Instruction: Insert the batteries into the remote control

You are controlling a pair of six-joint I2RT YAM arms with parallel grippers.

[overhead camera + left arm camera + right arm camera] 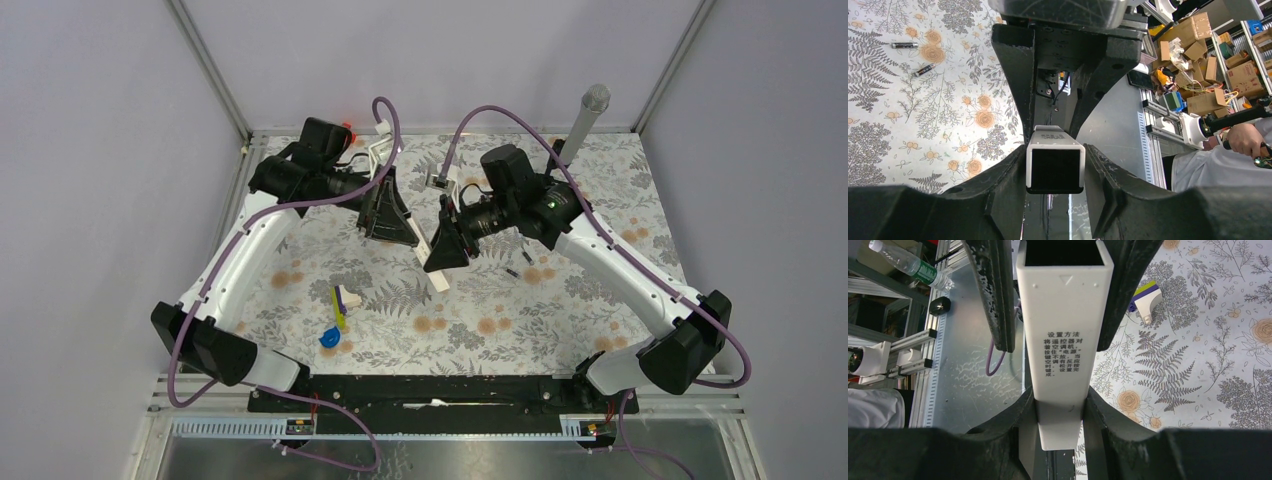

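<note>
The remote control [438, 278] is a slim white bar held off the floral table between both grippers. In the left wrist view its dark, hollow end [1055, 167] faces the camera, and my left gripper [1055, 186] is closing on its sides. My right gripper [1060, 425] is shut on the other end, and the bar's printed white face [1063, 315] runs away from it to where the left gripper's fingers [993, 295] flank it. Two batteries [512, 272] [527, 257] lie loose on the table right of the grippers. The left wrist view shows them as thin dark cylinders [904, 45] [924, 70].
A yellow-white-blue toy cluster [337, 312] lies on the near left of the table, and part of it shows in the right wrist view [1147, 302]. A grey cylinder [588, 118] leans at the back right. A red part sits at the back edge.
</note>
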